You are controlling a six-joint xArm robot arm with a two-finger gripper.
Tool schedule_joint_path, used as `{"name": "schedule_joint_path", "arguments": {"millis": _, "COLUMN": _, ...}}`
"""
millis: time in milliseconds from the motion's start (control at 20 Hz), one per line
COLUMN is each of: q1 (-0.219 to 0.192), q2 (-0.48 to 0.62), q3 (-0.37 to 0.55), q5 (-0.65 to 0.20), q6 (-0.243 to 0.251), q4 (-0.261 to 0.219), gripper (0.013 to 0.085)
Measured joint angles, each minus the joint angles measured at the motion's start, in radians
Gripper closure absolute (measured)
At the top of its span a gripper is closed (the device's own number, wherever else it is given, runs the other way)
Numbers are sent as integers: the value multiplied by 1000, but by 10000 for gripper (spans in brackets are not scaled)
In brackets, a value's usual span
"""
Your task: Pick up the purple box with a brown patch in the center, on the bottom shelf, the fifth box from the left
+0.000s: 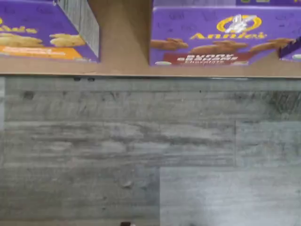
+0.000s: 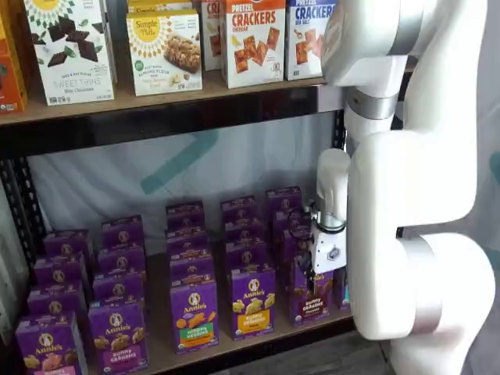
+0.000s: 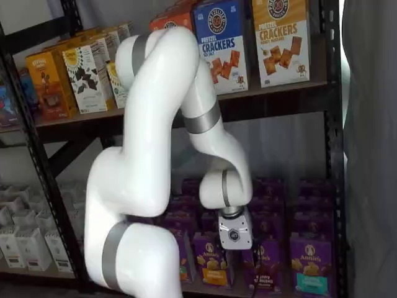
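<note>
The purple box is seen at the front edge of the bottom shelf, its brown "Bunny Grahams" band low on the face, and the white gripper body sits right in front of its upper half. In the other shelf view the same carton is found just below the gripper, beside a yellow-banded carton on one side and a teal-banded carton on the other. The black fingers are not clearly made out against the dark carton in either shelf view, so whether a gap is held between them cannot be told. From the wrist camera, the purple box is viewed from above, standing apart from an orange-banded neighbour, with the shelf's wooden lip and grey plank flooring beneath.
</note>
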Motion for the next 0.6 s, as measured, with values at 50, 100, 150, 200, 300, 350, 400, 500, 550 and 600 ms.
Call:
{"name": "schedule_joint_path", "arguments": {"millis": 50, "q1": 5, "q2": 14, "q3": -17, "q5": 6, "q6": -16, "q4": 20, "gripper": 130}}
{"name": "schedule_joint_path", "arguments": {"millis": 100, "q1": 9, "q2": 27, "q3": -36, "q5": 10, "q6": -29, "q4": 38, "gripper": 130}}
{"name": "schedule_joint_path", "arguments": {"millis": 150, "q1": 11, "q2": 39, "q3": -51, "q5": 12, "q6": -36, "q4": 48, "gripper": 130}}
{"name": "schedule_joint_path", "arguments": {"millis": 200, "q1": 14, "q2": 50, "q3": -68, "q5": 14, "q6": -49, "q4": 64, "gripper": 130}}
{"name": "schedule_joint_path", "arguments": {"millis": 300, "q1": 18, "q2": 72, "q3": -107, "q5": 30, "q6": -87, "q4": 106, "gripper": 130}}
{"name": "schedule_joint_path", "arguments": {"millis": 350, "q1": 19, "q2": 81, "q3": -126, "q5": 42, "q6": -116, "q4": 138, "gripper": 130}}
{"name": "schedule_joint_path", "arguments": {"millis": 400, "q1": 19, "q2": 91, "q3": -146, "q5": 52, "q6": -137, "q4": 159, "gripper": 130}}
{"name": "schedule_joint_path", "arguments": {"millis": 500, "q1": 12, "q2": 110, "q3": -184, "q5": 69, "q6": -160, "q4": 177, "gripper": 130}}
{"name": "schedule_joint_path", "arguments": {"millis": 550, "q1": 8, "q2": 120, "q3": -202, "q5": 78, "q6": -156, "q4": 168, "gripper": 130}}
{"name": "schedule_joint_path", "arguments": {"millis": 600, "q1": 3, "q2": 130, "q3": -221, "q5": 87, "q6": -159, "q4": 166, "gripper": 130}}
